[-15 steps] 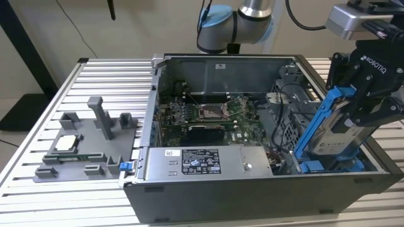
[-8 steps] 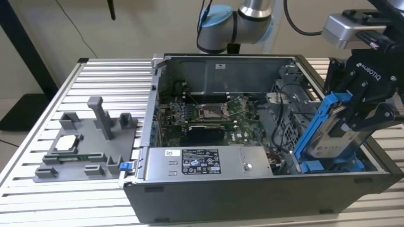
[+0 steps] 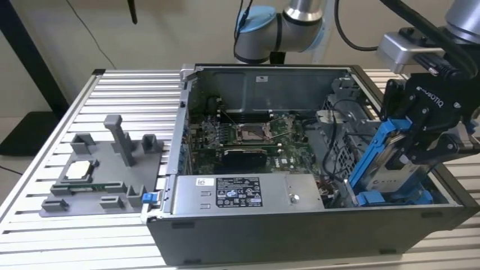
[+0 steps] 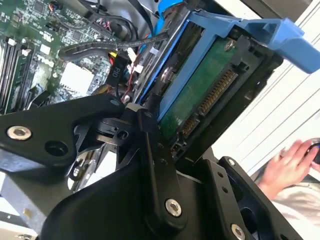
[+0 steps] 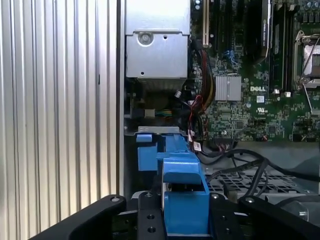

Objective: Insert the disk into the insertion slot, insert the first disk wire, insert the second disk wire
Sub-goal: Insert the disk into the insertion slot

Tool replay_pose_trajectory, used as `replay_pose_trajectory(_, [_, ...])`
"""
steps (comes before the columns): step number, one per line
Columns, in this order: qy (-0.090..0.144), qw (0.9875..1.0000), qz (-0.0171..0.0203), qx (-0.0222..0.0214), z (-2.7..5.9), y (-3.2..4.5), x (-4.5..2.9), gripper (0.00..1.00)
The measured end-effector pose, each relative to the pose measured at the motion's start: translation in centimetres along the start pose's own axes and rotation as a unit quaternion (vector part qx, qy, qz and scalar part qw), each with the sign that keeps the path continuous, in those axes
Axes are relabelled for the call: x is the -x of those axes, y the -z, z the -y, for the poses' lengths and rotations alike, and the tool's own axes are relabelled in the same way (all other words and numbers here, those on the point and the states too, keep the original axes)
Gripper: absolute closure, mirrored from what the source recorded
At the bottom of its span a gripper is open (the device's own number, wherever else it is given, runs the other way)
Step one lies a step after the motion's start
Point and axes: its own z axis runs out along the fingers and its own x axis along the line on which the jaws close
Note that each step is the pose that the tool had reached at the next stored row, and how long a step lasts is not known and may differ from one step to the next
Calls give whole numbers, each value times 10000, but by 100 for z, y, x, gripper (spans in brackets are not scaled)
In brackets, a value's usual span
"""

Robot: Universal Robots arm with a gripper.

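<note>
Disk [image 3: 393, 169] held on edge in my grip, its lower end down at the slot [image 3: 408, 198].
My gripper [image 3: 414, 147] is closed on the disk, and in the second wrist view my fingers [image 4: 156, 150] pinch it by its blue frame [image 4: 240, 27]. It stands steeply tilted at the end of the computer case [image 3: 300, 236] on the exterior view's right. The motherboard [image 3: 248, 138] and loose cables [image 3: 338, 146] lie beside it, with the power-supply box [image 3: 240, 194] further along. A person's hand [image 4: 287, 165] is at the right edge of the second wrist view.
</note>
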Motion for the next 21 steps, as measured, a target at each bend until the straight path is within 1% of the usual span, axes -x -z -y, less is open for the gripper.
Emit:
replay_pose_trajectory(2, [0, 10000, 0, 0, 1, -22, 0, 100])
replay_pose_trajectory(6, [0, 10000, -1, 0, 1, -25, 0, 100])
replay_pose_trajectory(7, [0, 10000, -1, 1, 1, -25, 0, 0])
replay_pose_trajectory(10, [0, 10000, 0, 0, 1, -21, 0, 0])
replay_pose_trajectory(13, [0, 10000, 0, 1, -1, 47, 0, 0])
replay_pose_trajectory(15, [0, 10000, 3, 0, -2, 70, 0, 0])
replay_pose_trajectory(18, [1, 10000, 19, -38, -2, 78, 1, 0])
replay_pose_trajectory(21, [1, 10000, 30, -51, -4, 120, 8, 0])
